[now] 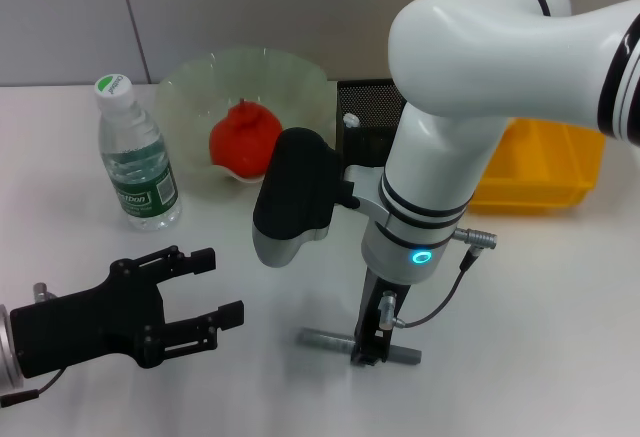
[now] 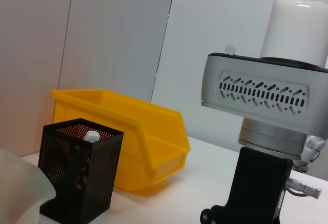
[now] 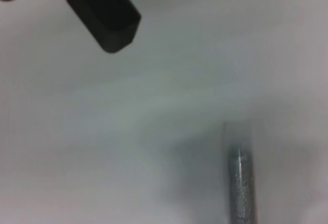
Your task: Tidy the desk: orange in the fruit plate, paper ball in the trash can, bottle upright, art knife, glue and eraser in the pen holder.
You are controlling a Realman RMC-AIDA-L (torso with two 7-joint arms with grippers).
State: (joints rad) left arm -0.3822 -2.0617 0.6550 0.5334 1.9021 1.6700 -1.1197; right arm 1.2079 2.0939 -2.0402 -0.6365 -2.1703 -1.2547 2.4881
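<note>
The grey art knife (image 1: 330, 339) lies flat on the table near the front, and my right gripper (image 1: 368, 345) points straight down onto its middle. Its end shows in the right wrist view as the art knife (image 3: 241, 183). My left gripper (image 1: 212, 289) rests open and empty at the front left. The orange (image 1: 243, 140) sits in the fruit plate (image 1: 200, 77). Left of it the bottle (image 1: 137, 157) stands upright. The pen holder (image 2: 77, 175) holds a small white-capped item (image 2: 92, 136). The trash can (image 1: 540, 162) is at the back right. Paper ball and eraser are out of view.
My right arm's white forearm (image 1: 440, 147) and black wrist housing (image 1: 295, 197) hang over the table's middle, hiding most of the pen holder (image 1: 372, 107) from the head view. The trash can (image 2: 138, 137) stands just right of the pen holder.
</note>
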